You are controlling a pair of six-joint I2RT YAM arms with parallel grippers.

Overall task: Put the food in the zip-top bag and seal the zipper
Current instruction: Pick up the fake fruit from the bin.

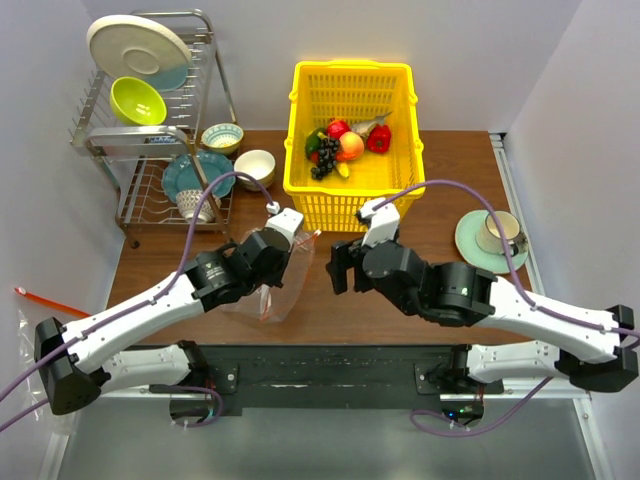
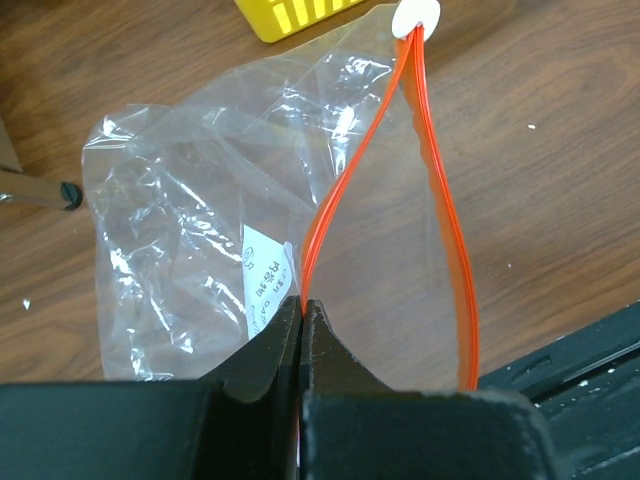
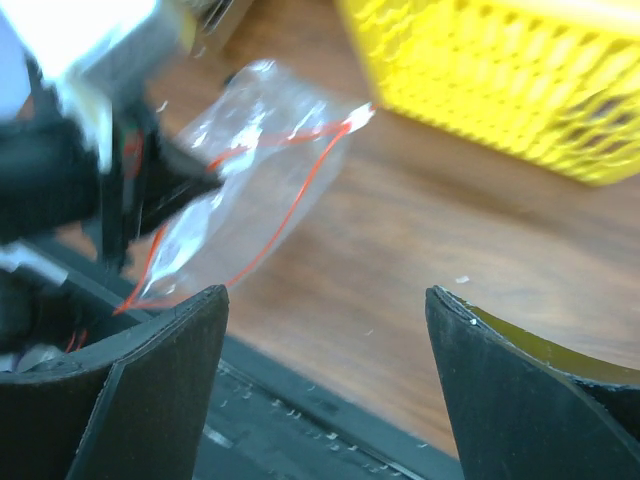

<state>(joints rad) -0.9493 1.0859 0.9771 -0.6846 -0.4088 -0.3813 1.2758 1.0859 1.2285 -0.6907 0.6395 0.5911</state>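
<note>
While pressed fully together, with no gap between the fingers, clamps with the left gripper (image 2: 302, 305) one strip of the zipper (image 2: 345, 180), at the end nearest to the fingertips. Holds in this way the mouth of the zip-top bag (image 2: 190, 220) parted: one orange strip straight ahead from the fingertips, the other bowed out to the right of them, both joined far ahead at the small white end piece (image 2: 415, 15). To the left of this gripper and ahead of it, crinkly clear plastic of the bag over the brown wooden table (image 2: 560, 200), with a white label (image 2: 265, 275) just beside the left fingertip. Not flat on the table but raised well above it at the held end.

At the right gripper (image 3: 325, 295), fingers wide apart, with nothing between them and touching nothing. Ahead of it and to its left, the bag in the hold of the other gripper, near but apart.

Well ahead of both grippers, inside the yellow basket (image 1: 350, 205), all of the visible food (image 1: 343, 150): red apple (image 1: 338, 128), peach (image 1: 350, 146), red pepper (image 1: 379, 138), dark grapes (image 1: 325, 155) and some smaller pieces. Not yet in the bag. Near wall of the basket just beyond the white end piece, ahead of the left gripper, and ahead and to the right of the right gripper.
</note>
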